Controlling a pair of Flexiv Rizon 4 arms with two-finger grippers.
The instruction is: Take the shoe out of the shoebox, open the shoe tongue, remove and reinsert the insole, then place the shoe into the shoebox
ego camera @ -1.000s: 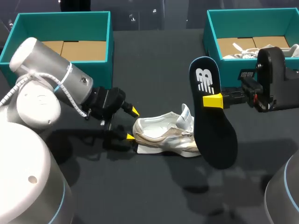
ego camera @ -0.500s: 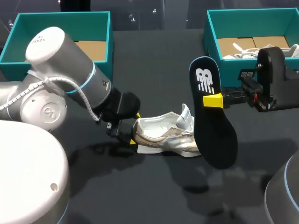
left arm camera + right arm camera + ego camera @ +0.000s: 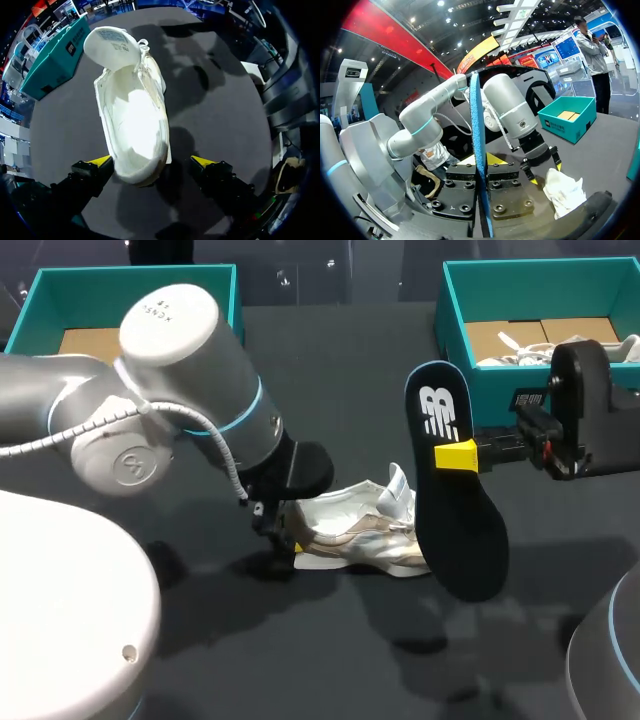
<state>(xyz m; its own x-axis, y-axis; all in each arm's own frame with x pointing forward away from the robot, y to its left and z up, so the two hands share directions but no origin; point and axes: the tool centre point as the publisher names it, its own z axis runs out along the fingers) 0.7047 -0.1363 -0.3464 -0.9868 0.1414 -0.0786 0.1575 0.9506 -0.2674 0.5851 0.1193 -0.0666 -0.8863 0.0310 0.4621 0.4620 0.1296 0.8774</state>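
In the head view we record a white low shoe (image 3: 355,530) with beige side panels, lying on its sole on the dark matte bench (image 3: 330,370), well apart from the teal shoebox (image 3: 455,300) at the right. A flat black insole (image 3: 455,540) stands upright beside the shoe's toe, with the right claw (image 3: 455,455) at its upper part. The wrist largely hides the left claw here. The left wrist view supplies it: the left claw (image 3: 150,161) is released, its yellow tips spread wide to either side of the heel. The tongue (image 3: 112,47) is folded back, label side showing. The right wrist view shows the insole edge-on, a thin blue sheet, clenched between both pads.
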